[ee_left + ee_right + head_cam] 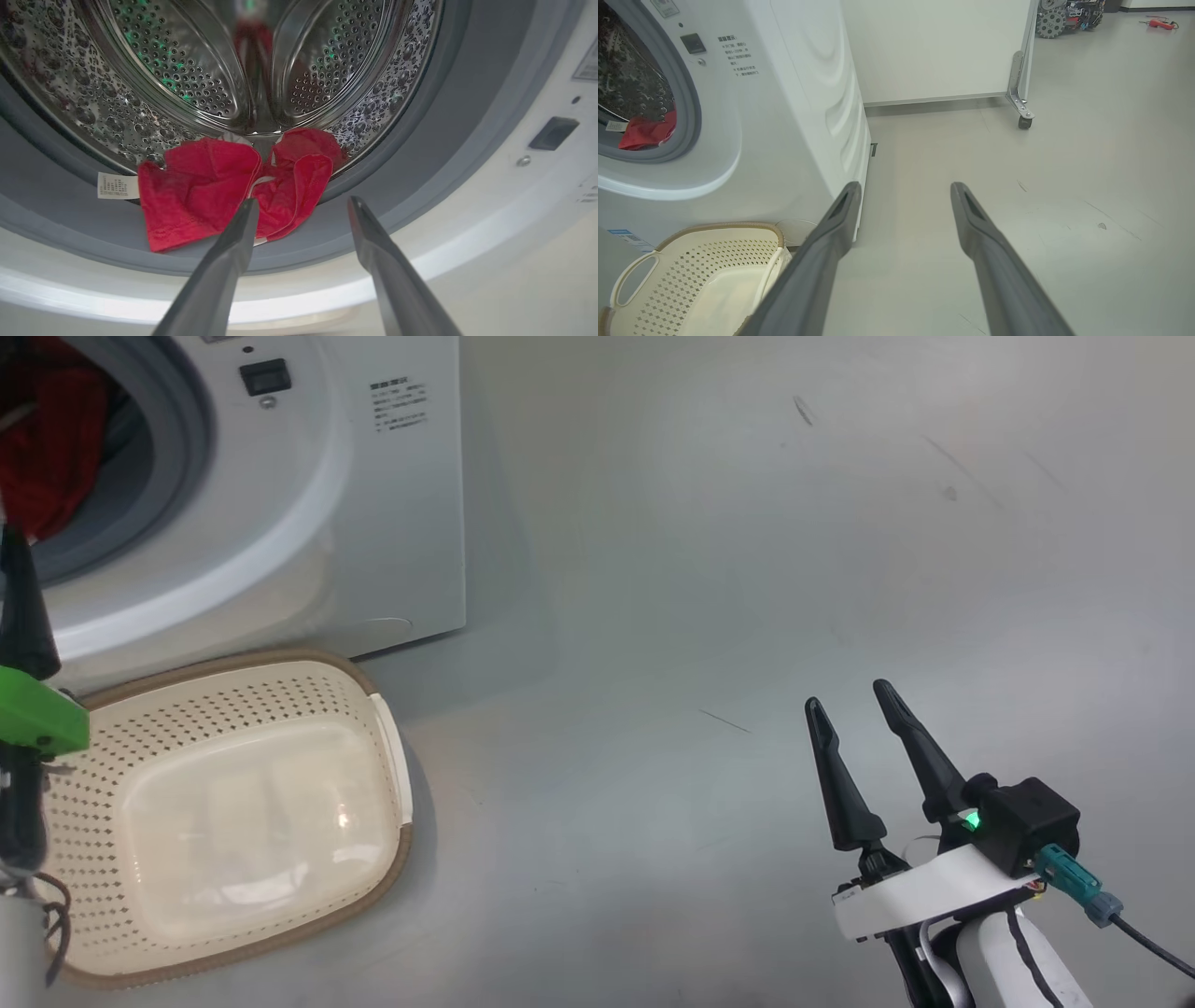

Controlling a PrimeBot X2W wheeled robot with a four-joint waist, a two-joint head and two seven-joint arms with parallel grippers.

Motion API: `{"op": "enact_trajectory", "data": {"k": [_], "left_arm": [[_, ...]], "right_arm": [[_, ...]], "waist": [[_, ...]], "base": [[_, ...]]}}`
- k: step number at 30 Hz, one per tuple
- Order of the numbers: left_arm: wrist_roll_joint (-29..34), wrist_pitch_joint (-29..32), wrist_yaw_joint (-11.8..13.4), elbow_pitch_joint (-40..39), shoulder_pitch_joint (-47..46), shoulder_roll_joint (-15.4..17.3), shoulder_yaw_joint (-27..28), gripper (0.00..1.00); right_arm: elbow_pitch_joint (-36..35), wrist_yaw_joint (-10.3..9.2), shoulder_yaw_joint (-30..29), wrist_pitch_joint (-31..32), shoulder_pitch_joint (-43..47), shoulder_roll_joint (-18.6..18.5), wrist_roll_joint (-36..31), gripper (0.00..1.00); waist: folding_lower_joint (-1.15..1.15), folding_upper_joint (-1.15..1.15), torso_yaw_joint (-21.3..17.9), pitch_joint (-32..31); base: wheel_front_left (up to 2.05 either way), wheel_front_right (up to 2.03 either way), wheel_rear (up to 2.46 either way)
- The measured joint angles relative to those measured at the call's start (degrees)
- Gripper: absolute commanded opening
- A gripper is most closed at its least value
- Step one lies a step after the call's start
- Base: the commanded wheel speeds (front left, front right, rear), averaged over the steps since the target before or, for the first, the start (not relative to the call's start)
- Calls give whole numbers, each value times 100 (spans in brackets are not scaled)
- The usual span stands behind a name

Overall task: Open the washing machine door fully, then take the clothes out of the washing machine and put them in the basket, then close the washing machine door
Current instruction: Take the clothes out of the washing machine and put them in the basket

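The white washing machine stands with its mouth uncovered; its door is out of view. The red clothes lie at the front of the steel drum, spilling over the grey seal. My left gripper hangs open just before the mouth, its left tip over the cloth's lower edge and nothing between the fingers. The cream basket sits empty on the floor below the machine. Off to the right over bare floor, my right gripper is open and empty. The right wrist view shows the clothes and the basket.
A white partition on a caster stands behind the machine's right side. Geared machinery and a red tool lie far off on the grey floor. A white label hangs on the seal beside the clothes.
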Motion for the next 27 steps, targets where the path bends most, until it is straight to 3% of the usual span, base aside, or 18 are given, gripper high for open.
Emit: {"op": "enact_trajectory", "data": {"k": [13,22,27], "left_arm": [[1,1096,355,749,-985,561,152,100],[169,1484,570,1169,-1454,910,186,100],[167,1651,647,1390,-1728,929,203,100]], "right_arm": [[-14,-8,233,-1,-157,15,334,100],[-74,-102,320,-1,-253,19,447,100],[-101,-159,368,-1,-294,21,490,100]], "waist": [[0,0,-644,489],[0,0,-924,743],[0,0,-1003,860]], "base": [[0,0,0],[0,0,0],[0,0,0]]}}
